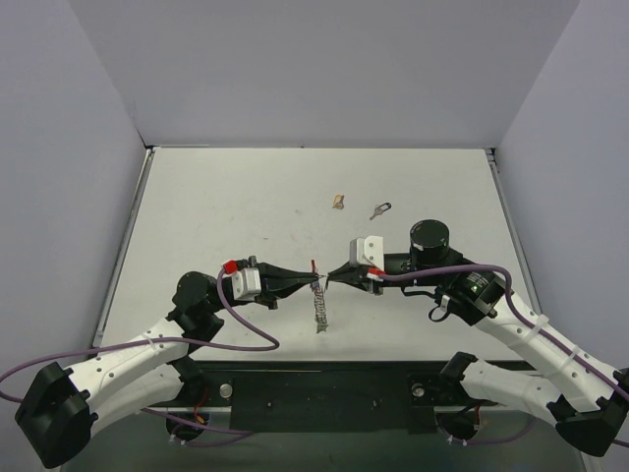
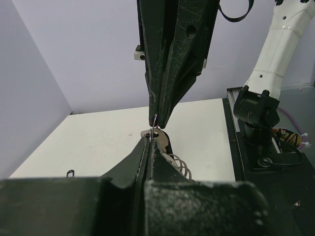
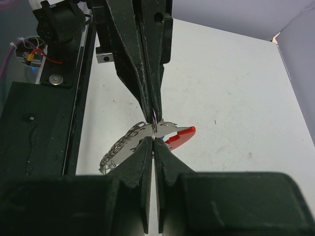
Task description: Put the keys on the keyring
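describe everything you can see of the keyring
The keyring is a thin metal ring carrying a red tag, a sliver of blue beside it and a silver openwork pendant that looks like metal. It is pinched from both sides: the left gripper and the right gripper meet tip to tip on it, over the front middle of the table. The pendant trails toward the near edge. Whether its end touches the table is unclear.

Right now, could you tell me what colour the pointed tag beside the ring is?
The tag is red; the right wrist view shows it best.
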Motion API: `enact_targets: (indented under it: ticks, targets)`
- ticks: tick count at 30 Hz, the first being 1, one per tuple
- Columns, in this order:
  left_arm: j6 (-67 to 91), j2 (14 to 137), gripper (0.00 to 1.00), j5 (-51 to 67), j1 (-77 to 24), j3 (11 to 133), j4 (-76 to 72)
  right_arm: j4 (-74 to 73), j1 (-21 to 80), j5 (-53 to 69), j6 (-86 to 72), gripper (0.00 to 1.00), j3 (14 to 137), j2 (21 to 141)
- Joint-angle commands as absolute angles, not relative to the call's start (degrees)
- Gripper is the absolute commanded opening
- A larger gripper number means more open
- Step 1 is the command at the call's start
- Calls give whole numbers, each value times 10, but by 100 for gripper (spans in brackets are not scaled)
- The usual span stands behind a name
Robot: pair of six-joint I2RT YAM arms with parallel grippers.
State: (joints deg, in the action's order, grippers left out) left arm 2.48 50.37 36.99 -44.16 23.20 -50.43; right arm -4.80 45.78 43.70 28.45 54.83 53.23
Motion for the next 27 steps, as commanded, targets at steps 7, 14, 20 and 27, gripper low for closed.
enact_targets:
  ticks: [7, 14, 20, 27]
  targets:
    - [20, 493, 0, 378, -440, 238, -542, -12, 454, 438, 271, 0, 548, 523]
    - [19, 493, 0, 376, -439, 237, -543, -10, 456, 443, 265, 0, 545, 524]
    - [19, 492, 0, 375, -440, 238, -543, -5, 457, 444, 258, 0, 542, 526]
    - [24, 492, 0, 377, -439, 236, -548, 12, 457, 439, 239, 0, 540, 533]
